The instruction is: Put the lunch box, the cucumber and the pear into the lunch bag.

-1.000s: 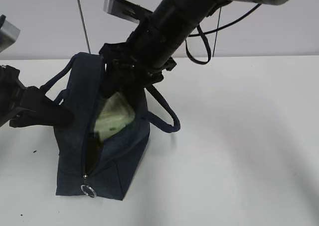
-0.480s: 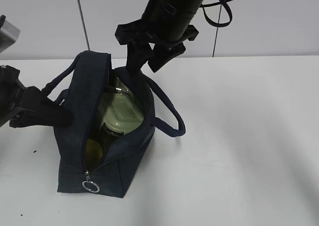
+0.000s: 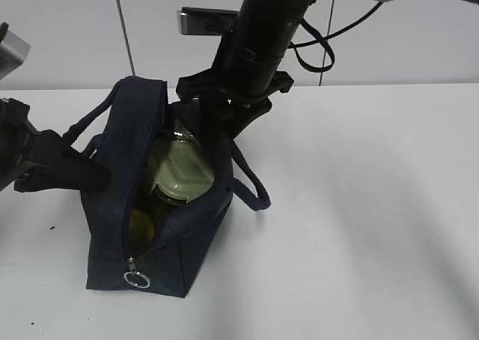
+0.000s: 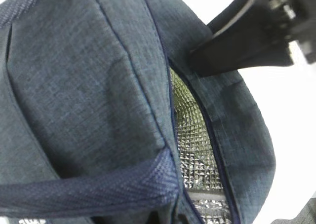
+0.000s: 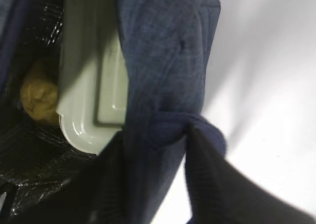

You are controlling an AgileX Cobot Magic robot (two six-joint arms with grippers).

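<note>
i see the lunch box and pear inside the open lunch bag. my right gripper pinches the bag's wall; i cannot tell my left gripper's state.

Lunch bag close up, silvery lining (quilted) showing

**Both arms well above the table, right reaching down from above**

The black left gripper comes in from the left edge, held level, its fingers pointing right; whether they are apart or together cannot be told. The black right arm slants down from the upper right, its gripper pointing downward, two dark fingers showing in the wrist view, its state unclear.
</note>
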